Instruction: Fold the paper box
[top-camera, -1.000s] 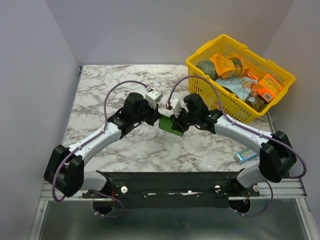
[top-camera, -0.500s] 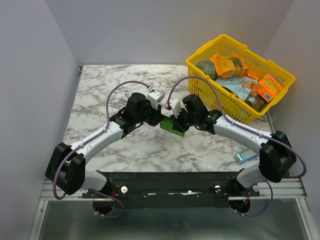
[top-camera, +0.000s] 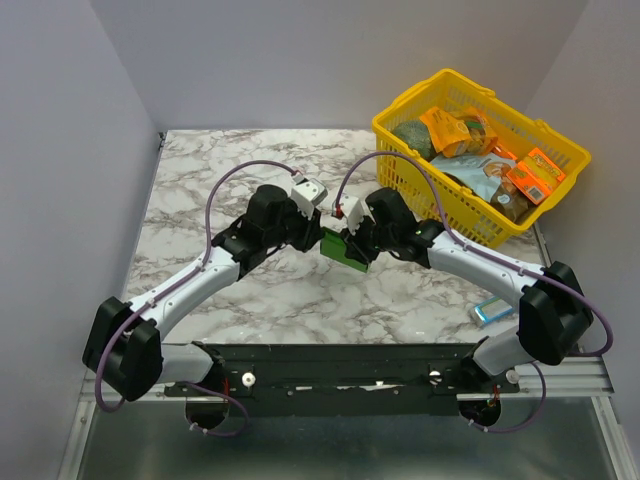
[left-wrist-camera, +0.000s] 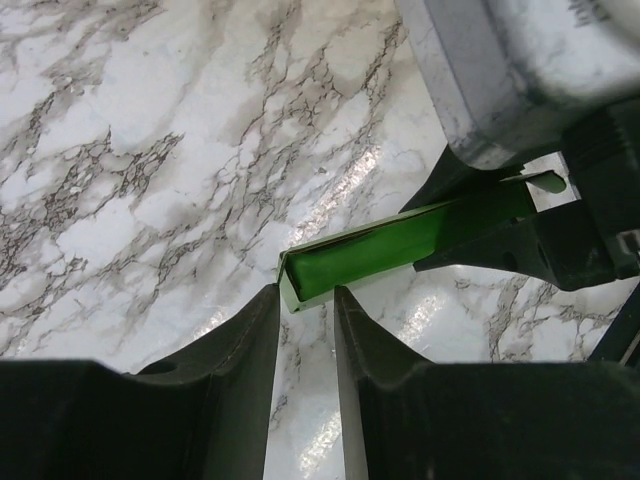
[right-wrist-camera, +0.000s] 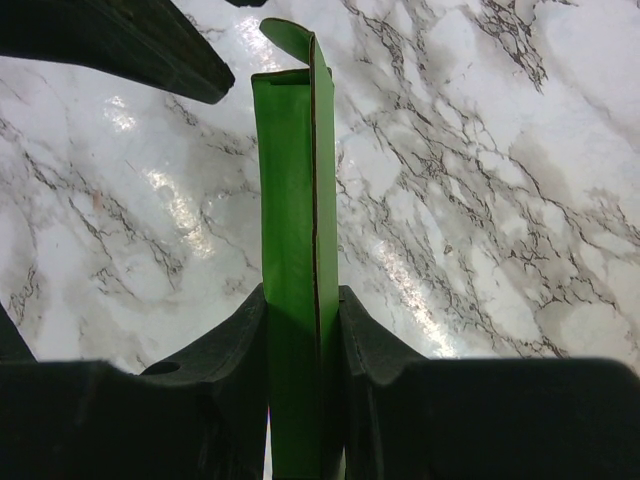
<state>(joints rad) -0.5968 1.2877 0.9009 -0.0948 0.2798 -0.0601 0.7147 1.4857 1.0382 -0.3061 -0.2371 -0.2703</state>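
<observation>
Green card is what catches the eye: the paper box (top-camera: 342, 250), opened up into a narrow, hollow sleeve, is held off the marble table (top-camera: 200, 180) at mid-table, between the two arms' tips. The right gripper (top-camera: 352, 245) has it pinched at its right end, both fingers tight against the card's faces. From the right wrist the box (right-wrist-camera: 290, 200) runs straight out from that grip (right-wrist-camera: 302, 300), with a small flap curling at its free end. The left gripper (left-wrist-camera: 303, 300) stands slightly parted, marble showing between its fingers, and the box's left end (left-wrist-camera: 400, 245) sits just at their tips, not clamped. A yellow basket (top-camera: 455, 208) of packets stands far right; a blue-and-white pack (top-camera: 492, 310) lies near right.
</observation>
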